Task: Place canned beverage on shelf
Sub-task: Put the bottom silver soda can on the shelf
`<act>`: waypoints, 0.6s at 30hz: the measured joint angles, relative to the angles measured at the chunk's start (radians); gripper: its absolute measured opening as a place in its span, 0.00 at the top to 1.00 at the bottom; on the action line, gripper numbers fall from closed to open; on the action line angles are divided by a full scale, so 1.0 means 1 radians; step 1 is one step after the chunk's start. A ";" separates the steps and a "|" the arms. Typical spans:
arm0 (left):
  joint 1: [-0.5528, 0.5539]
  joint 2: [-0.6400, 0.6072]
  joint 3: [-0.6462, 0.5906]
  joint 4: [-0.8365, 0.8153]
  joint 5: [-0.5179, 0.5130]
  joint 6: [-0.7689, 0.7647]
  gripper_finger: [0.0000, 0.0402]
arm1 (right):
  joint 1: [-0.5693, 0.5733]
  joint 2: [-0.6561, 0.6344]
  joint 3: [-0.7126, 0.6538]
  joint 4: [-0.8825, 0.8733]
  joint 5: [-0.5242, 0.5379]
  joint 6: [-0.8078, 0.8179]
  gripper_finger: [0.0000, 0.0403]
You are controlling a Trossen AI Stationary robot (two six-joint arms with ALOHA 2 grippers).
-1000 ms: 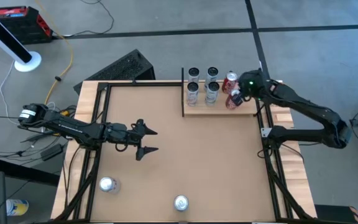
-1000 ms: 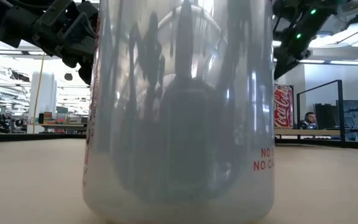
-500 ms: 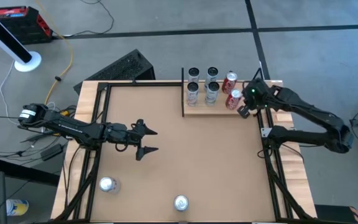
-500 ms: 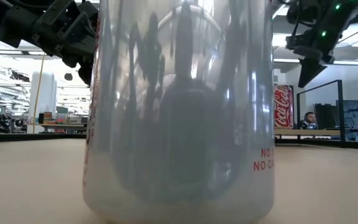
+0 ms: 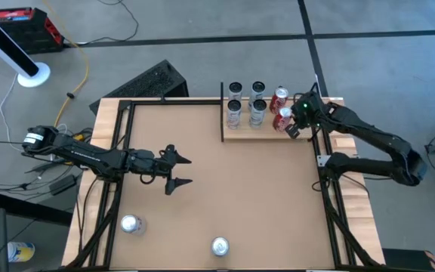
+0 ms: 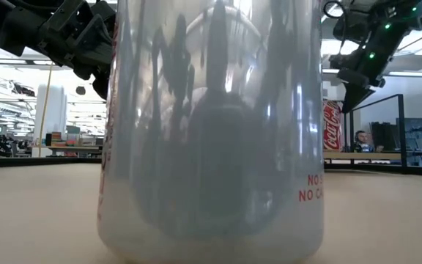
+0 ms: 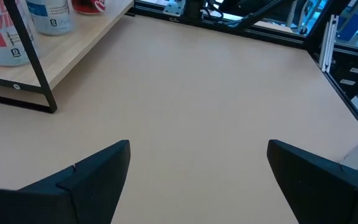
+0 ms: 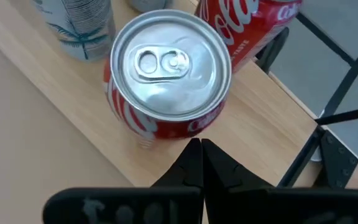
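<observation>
Six cans stand on the shelf [image 5: 270,133]; right claw [image 5: 294,131] clenched, empty, just beside the near red can [image 5: 282,119]. Left claw [image 5: 181,171] spread wide mid-desk [image 5: 225,196], two silver cans [image 5: 131,224] near its front edge.

The shelf [image 8: 67,106] reads to me as pale wood with a fine straight grain and a matt face; its rail [image 7: 33,56] is thin black metal, dull rather than shiny. The red can [image 8: 166,81] nearest my right gripper [image 8: 201,163] has a bright brushed-metal lid with a soft sheen, and glossy printed sides. The tabletop [image 7: 197,99] looks like smooth brown board, flat and matt. The fingers [image 7: 92,177] of my left gripper [image 5: 180,171] seem hard black plastic with a faint satin finish. The silver can [image 6: 211,132] up close is shiny, mirroring dark shapes.
</observation>
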 joint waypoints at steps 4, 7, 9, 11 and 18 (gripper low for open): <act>0.000 0.000 0.000 0.000 0.000 0.000 0.09 | -0.017 0.040 0.000 0.034 0.000 -0.009 0.96; 0.000 0.000 0.000 0.000 0.000 0.000 0.09 | -0.021 0.064 0.000 0.037 0.000 -0.014 0.96; 0.000 0.000 0.000 0.000 0.000 0.000 0.09 | -0.021 0.075 0.000 0.037 0.000 -0.028 0.96; 0.000 0.000 0.000 -0.001 0.000 0.000 0.09 | -0.020 0.075 0.000 0.039 0.004 -0.034 0.96; 0.000 0.000 0.000 -0.005 0.000 -0.001 0.09 | -0.020 0.011 0.061 -0.002 0.057 -0.034 0.95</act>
